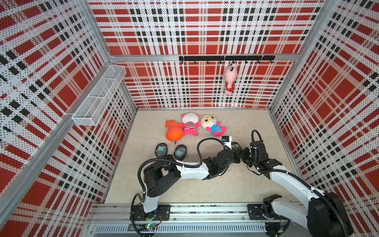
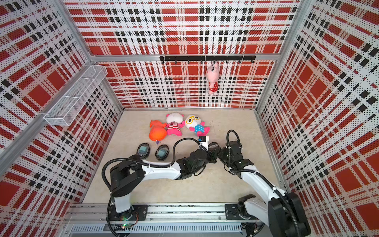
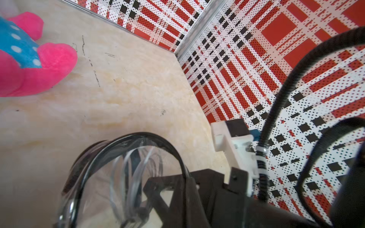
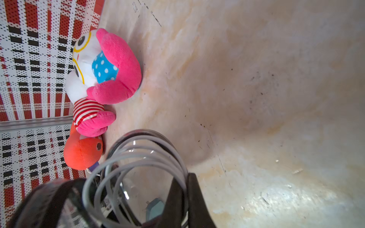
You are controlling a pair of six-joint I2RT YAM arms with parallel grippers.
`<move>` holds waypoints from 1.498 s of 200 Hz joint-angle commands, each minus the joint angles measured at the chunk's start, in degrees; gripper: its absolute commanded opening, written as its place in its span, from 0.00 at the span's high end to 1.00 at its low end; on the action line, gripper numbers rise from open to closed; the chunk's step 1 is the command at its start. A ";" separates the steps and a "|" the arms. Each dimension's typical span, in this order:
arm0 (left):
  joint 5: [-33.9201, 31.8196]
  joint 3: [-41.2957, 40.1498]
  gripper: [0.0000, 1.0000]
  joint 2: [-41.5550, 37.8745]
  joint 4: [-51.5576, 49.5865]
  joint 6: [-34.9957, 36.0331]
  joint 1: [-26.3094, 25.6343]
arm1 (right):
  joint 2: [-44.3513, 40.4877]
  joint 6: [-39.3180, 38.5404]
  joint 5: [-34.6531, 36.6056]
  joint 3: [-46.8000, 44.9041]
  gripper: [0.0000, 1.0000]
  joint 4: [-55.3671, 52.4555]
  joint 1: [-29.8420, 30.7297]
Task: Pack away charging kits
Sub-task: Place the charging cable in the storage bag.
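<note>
Two black oval cases (image 1: 161, 149) (image 1: 180, 152) lie on the floor left of centre, a teal adapter showing in each. A third case (image 1: 235, 146) sits between my two grippers. In the left wrist view my left gripper (image 3: 185, 175) is shut on the black rim of that case's clear lid (image 3: 138, 136). In the right wrist view my right gripper (image 4: 186, 177) is shut on a coiled white cable (image 4: 138, 156), held over the case. A teal adapter (image 4: 155, 207) lies below the coil. In both top views the arms hide the jaws.
Three plush toys lie behind the cases: orange (image 1: 174, 133), pink striped (image 1: 189, 125) and one with yellow glasses (image 1: 213, 126). A pink plush (image 1: 229, 78) hangs from the hook rail (image 1: 205, 58) on the back wall. A white wire basket (image 1: 100, 96) is fixed to the left wall.
</note>
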 commanded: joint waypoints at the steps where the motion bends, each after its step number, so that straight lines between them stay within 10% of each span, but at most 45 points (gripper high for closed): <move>1: 3.94 -1.31 1.00 1.32 7.30 -0.88 1.04 | 1.36 -0.93 -1.58 1.58 0.94 -0.31 -0.04; 237: 0.77 -3.11 1.00 0.72 -0.92 -9.55 7.20 | -9.27 -13.59 -1.38 -1.91 0.39 1.33 -3.14; 299: 3.27 -7.13 1.00 -7.35 -5.05 -8.77 14.32 | -17.66 -22.52 10.89 -7.92 0.21 16.45 19.76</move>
